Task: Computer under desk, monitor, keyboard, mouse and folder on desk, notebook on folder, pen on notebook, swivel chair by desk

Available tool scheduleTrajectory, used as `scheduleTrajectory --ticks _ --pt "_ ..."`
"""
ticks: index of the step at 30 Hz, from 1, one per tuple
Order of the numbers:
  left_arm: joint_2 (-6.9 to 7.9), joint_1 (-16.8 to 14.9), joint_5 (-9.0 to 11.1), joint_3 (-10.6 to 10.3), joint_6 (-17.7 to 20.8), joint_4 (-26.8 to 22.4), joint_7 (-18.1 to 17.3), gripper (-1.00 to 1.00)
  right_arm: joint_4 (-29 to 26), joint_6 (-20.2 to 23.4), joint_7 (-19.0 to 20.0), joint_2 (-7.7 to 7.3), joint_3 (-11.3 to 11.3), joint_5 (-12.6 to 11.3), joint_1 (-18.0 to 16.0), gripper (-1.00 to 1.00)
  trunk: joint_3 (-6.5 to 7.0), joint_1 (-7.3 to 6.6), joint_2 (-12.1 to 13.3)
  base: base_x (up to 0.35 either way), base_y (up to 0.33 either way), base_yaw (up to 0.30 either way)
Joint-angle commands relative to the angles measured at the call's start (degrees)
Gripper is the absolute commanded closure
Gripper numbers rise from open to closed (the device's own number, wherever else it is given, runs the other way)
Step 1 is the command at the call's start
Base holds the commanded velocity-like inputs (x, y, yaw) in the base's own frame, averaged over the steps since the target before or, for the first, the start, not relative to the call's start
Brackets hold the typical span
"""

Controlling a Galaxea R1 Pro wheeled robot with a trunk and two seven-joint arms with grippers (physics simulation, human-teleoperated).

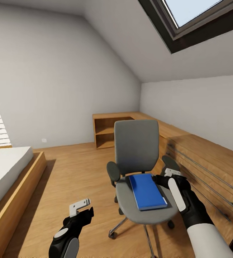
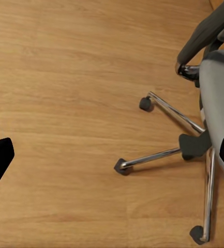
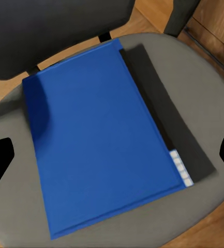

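While the head view shows it too, the right wrist view shows the folder with a dark spine on the swivel chair; right gripper fingers spread, left gripper unclear.

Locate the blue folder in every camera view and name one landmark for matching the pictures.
Head view: the folder lies flat on the swivel chair seat, lower centre, beside the right pincer.
Left wrist view: no folder; chrome chair base and wood floor.
Right wrist view: the folder covers the middle of the seat.
Shared landmark: the grey chair seat, seen in all three.
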Motion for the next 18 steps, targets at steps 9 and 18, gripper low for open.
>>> scheduleTrajectory --ticks 9,18 --pt "0.01 -0.05 0.6 -0.08 0.09 -0.07 0.57 -1.0 -0.15 -0.56 -0.41 -0.05 0.06 -0.6 -0.04 -1.0 -1.68 1.98 -3.66 0.0 0.0 0.0" --pt "0.07 -0.05 0.6 0.33 0.09 -0.07 0.56 -1.0 -0.03 -1.05 -0.39 -0.1 0.02 -0.6 -0.04 -1.0 -3.3 3.95 -7.27 0.0 0.0 0.0"
